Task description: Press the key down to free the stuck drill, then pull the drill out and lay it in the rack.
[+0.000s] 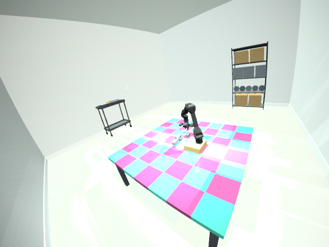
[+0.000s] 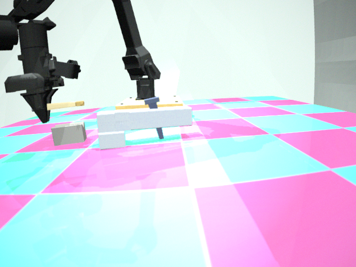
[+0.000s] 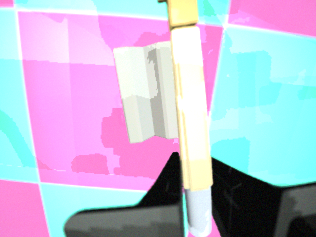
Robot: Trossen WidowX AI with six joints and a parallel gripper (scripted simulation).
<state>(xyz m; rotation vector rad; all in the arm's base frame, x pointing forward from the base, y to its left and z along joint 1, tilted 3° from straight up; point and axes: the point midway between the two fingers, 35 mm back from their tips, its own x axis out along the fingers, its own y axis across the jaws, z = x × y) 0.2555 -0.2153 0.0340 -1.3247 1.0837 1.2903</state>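
Observation:
My gripper is shut on the drill, a cream-yellow rod with a darker yellow far end and a grey near end. The drill is raised, nearly level, above the rack. The rack, a grey block with a lengthwise groove, stands on the table; in the wrist view the drill crosses its right edge. The dark blue key stands tilted through the light grey fixture, with its lower end showing beneath.
The light grey fixture stands beside the rack, to its right in the exterior view. The robot's base sits on a yellow-edged block behind the fixture. All stand on a pink and turquoise checkered table.

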